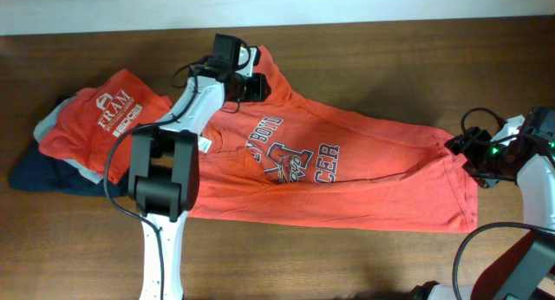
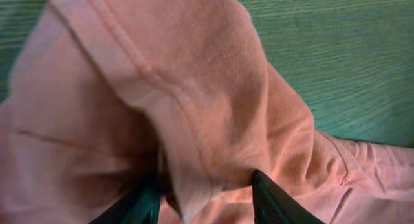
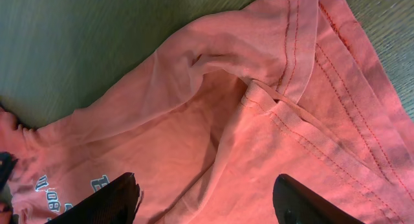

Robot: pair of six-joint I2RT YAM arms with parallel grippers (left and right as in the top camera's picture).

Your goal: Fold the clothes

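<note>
Closing on a raised fold of sleeve fabric, the left claw (image 1: 253, 85) presses its two dark fingers (image 2: 139, 208) in from either side. The right claw (image 3: 204, 185) hangs with its jaws wide apart above the hem corner and holds nothing.

Beneath both claws spreads the brown wooden table (image 1: 390, 57). On it, stretched from one claw to the other, lies the large orange-red short-sleeved T-shirt (image 1: 373, 174). It is print side up and rumpled, with its sleeve at the left claw and its hem end under the right claw. The navy-and-white chest print (image 1: 290, 153) sits nearer the left claw and is partly creased.

Outward of the left claw, a folded red shirt with a white FRAM logo (image 1: 104, 118) tops a folded navy garment (image 1: 43, 174) and a folded grey garment (image 1: 50, 120). A small white neck tag (image 1: 206, 144) shows just behind the left claw, beside its arm.
</note>
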